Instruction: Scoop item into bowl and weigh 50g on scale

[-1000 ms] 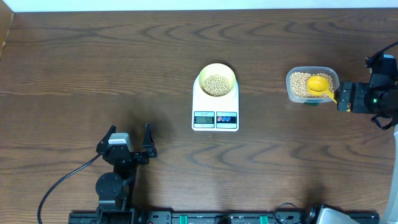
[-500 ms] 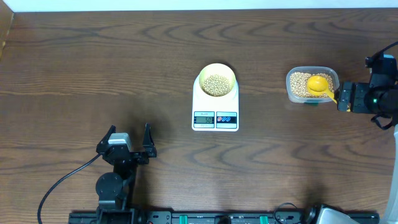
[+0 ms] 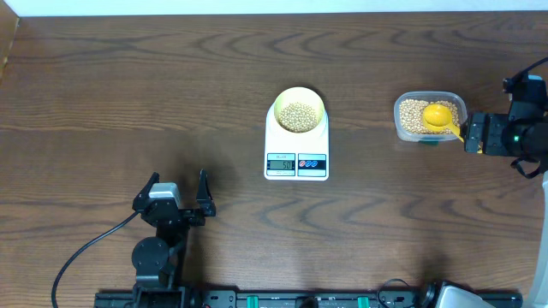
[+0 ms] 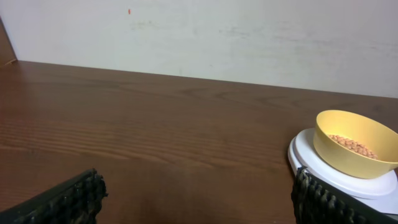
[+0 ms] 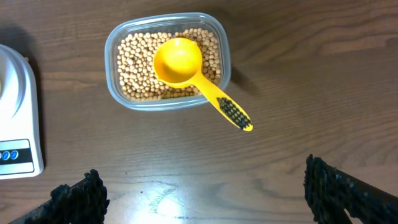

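Resting on the scale: the bowl point(image 3: 299, 90) is seen on the round platform of the scale point(image 3: 296, 145), at the middle of the table point(image 3: 128, 85).
Beans: a shallow layer of beans point(image 3: 298, 116) is held in the bowl. A far larger heap is seen in the tub point(image 3: 397, 118), which stands right of the scale and apart from it.
Scoop: the scoop point(image 3: 438, 115) is laid on the tub's beans, cup upward and bare inside. Its handle is angled out over the tub's rim toward the right arm.
Display: digits are shown on the display point(image 3: 282, 163), too small to be read. Three coloured buttons point(image 3: 312, 162) are set beside it.
Left gripper: the left gripper point(image 3: 178, 177) is seen low at the table's front left, well apart from the scale. Its fingers are spread wide and nothing is pinched.
Right gripper: the right gripper point(image 5: 208, 199) is held well above the handle's end without touching it. Its fingers are spread wide and nothing is pinched.
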Controlling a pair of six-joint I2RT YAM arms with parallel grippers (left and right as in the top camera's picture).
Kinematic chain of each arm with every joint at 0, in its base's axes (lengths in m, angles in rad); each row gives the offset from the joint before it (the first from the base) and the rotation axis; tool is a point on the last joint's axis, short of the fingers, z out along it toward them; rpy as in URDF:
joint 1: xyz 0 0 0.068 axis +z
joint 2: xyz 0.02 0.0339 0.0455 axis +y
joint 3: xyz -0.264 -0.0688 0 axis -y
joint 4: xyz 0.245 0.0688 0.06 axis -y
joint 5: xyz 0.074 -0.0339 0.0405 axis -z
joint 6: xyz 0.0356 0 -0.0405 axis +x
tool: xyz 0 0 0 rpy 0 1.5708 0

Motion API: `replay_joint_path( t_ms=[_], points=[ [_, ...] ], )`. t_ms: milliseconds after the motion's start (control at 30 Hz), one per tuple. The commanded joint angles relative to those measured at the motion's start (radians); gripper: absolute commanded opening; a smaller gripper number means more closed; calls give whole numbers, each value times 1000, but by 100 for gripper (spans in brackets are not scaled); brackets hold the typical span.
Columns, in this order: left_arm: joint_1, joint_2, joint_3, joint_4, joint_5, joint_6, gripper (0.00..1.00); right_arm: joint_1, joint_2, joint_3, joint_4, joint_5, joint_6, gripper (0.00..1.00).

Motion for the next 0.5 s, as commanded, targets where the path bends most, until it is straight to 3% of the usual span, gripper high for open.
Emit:
replay_joint_path(
  t_ms=[0, 367, 467],
  points=[
    [4, -6, -15, -37, -8, -13, 98, -1, -24, 16, -4, -16, -10, 99],
    [4, -6, -15, -37, -9, -13, 98, -1, -121, -2, 14, -18, -6, 99],
    [4, -6, -15, -37, -9, -13, 98, -1, -181, -79, 175, -69, -6, 99]
  ],
)
